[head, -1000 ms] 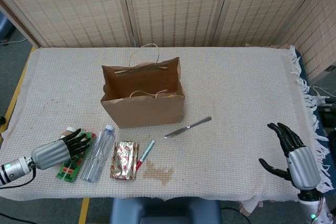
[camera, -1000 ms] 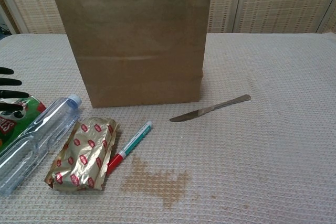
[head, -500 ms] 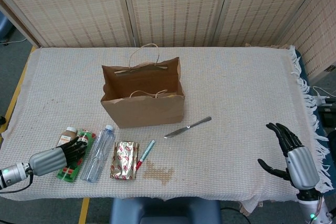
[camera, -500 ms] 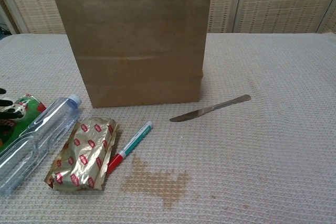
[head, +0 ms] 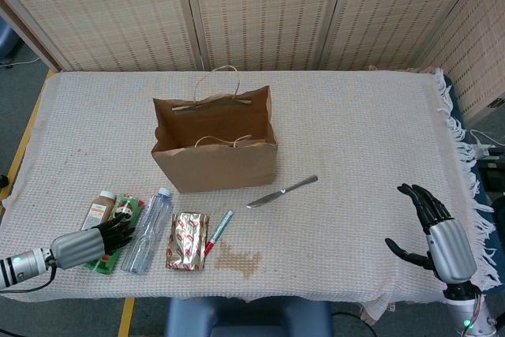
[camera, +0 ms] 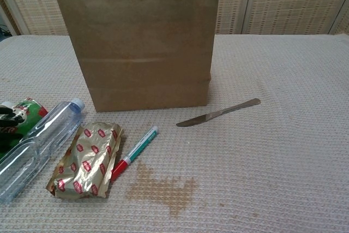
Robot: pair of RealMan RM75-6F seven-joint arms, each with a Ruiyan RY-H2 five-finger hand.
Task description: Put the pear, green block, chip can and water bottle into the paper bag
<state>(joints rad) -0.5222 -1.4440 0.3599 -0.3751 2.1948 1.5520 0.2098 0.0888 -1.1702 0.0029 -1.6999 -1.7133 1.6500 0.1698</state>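
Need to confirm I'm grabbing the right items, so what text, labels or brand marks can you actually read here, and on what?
Chip can: red logo with white letters, cut off at the frame edge, not readable.
Foil packet: repeated small red labels, too small to read.
Brown bottle: pale label, blurred.
Water bottle, marker, paper bag: no visible text.

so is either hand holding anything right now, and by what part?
Nothing is held. The left hand lies over the middle of the green chip can without lifting it; the right hand hangs open, empty.

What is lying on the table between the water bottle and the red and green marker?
A gold foil packet with red markings lies flat between the water bottle and the marker, clearest in the chest view.
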